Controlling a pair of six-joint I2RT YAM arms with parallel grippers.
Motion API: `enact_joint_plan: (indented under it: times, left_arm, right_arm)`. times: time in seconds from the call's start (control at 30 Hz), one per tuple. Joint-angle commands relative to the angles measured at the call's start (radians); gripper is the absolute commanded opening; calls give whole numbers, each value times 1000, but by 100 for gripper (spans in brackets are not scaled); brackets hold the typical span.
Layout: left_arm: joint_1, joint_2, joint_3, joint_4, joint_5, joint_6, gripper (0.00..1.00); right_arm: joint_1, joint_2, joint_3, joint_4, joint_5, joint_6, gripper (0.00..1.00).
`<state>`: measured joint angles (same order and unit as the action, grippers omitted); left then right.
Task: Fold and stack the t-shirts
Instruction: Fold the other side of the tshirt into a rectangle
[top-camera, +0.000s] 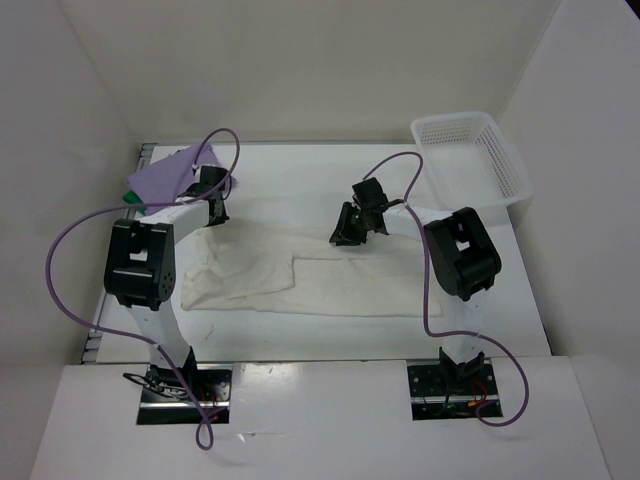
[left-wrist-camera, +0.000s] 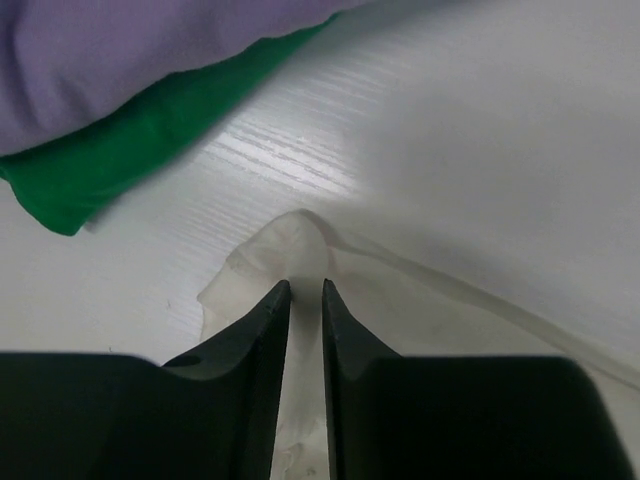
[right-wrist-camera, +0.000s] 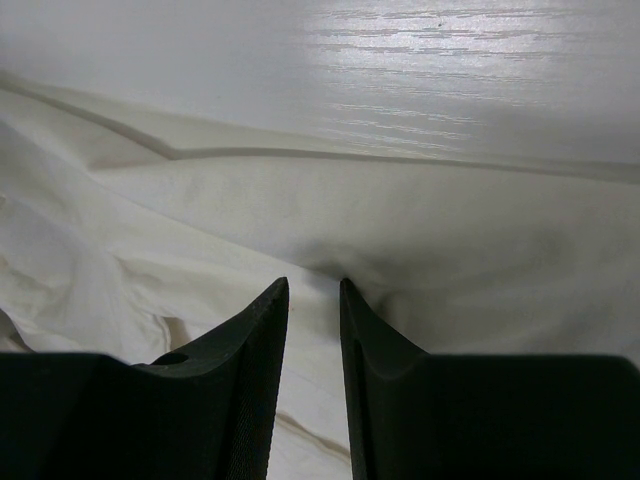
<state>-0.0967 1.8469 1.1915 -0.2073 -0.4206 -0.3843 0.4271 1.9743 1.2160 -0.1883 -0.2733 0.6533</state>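
- The cream t-shirt (top-camera: 300, 285) is lying spread across the middle of the table (top-camera: 300, 170). Its long axis is running left to right, and its near-left part is rumpled.
- The left tool (left-wrist-camera: 305, 285) is pinching a small peak of cloth at that shirt's far-left corner, its fingers pressed almost together on it.
- The right tool (right-wrist-camera: 313, 283) is part open at the same far edge further right, with no cloth held in its narrow gap.
- Both tools are sitting on the far long edge, so the cloth is lying towards the arm bases from each.
- A fold would, I judge, be carrying that edge nearward, where a strip of bare table is showing.
- The lavender t-shirt (top-camera: 160, 175) is resting folded on the green t-shirt (left-wrist-camera: 110, 160) at the far-left corner, just beyond the left tool; the left arm is nearer that stack.
- The white basket (top-camera: 520, 185) is standing at the far right, well apart from the right tool.
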Motion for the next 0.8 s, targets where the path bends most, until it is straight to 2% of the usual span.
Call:
enact_joint_plan:
  times: [0.0, 0.1, 0.13, 0.17, 0.33, 0.37, 0.47, 0.53, 0.6, 0.77]
  left_arm:
    - [0, 35, 54, 16, -27, 30, 25]
    - [0, 46, 54, 16, -37, 30, 17]
    - [0, 46, 65, 16, -64, 30, 11]
    - [0, 46, 65, 16, -64, 39, 9]
    - [9, 35, 40, 25, -64, 39, 5]
    - [9, 20, 27, 35, -54, 39, 8]
    - [9, -6, 13, 46, -35, 39, 37]
    - [9, -33, 2, 60, -24, 30, 46]
    - [9, -52, -21, 74, 0, 30, 46]
    - [9, -31, -21, 85, 16, 39, 35]
  right_arm:
    - [-21, -6, -38, -59, 69, -40, 34]
    - [-21, -6, -38, -59, 69, -40, 34]
    - [-21, -6, -38, -59, 69, -40, 34]
    - [-21, -6, -38, -59, 69, -40, 34]
    - [-30, -6, -38, -59, 69, -49, 34]
    - [-30, -6, -38, -59, 69, -49, 34]
    - [-30, -6, -38, -59, 60, -49, 34]
    - [-30, -6, -38, -59, 60, -49, 34]
    - [-30, -6, -38, -59, 60, -49, 34]
    - [-30, -6, -38, -59, 60, -49, 34]
